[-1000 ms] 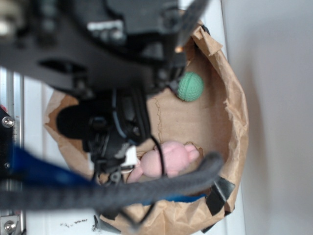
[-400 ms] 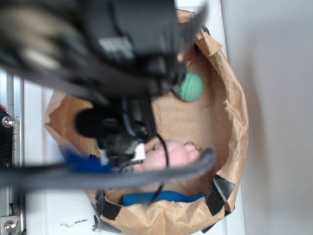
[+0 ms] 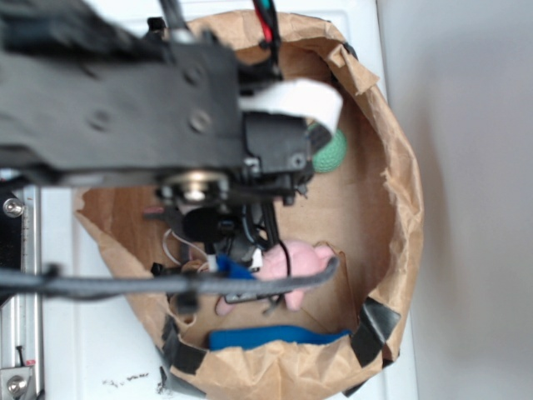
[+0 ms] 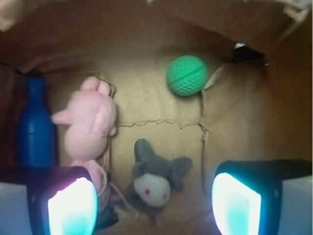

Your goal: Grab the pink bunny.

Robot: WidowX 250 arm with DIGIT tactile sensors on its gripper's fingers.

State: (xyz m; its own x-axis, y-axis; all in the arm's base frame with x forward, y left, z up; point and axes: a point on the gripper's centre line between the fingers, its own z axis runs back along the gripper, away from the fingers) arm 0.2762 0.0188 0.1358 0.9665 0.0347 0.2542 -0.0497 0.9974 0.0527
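Exterior view: arm point(image 3: 125, 100) fills the upper left, blurred, hanging over an open paper bag point(image 3: 400, 208) on a white bench point(image 3: 92, 358). Gripper hidden under the arm's dark body and cables; its state cannot be read here. Bunny point(image 3: 301, 265) lies on the bag floor, partly covered by a black cable point(image 3: 166, 283). Green ball point(image 3: 331, 152) shows just past the arm's edge. Blue bottle point(image 3: 275, 336) lies along the bag wall, beyond the bunny.

Wrist view: gripper point(image 4: 154, 205) looks down into the bag; jaws spread wide, nothing between the pads, both tips at the bottom corners of the frame. Bunny point(image 4: 90, 122) lies ahead of the left jaw, its lower end just beside that pad, mostly outside the gap. Blue bottle point(image 4: 35, 125) lies further left, beside the bunny. Grey plush point(image 4: 154, 178) with white face sits between the jaws, nearer the left one. Green ball point(image 4: 187, 75) lies well ahead, toward the right jaw's side.
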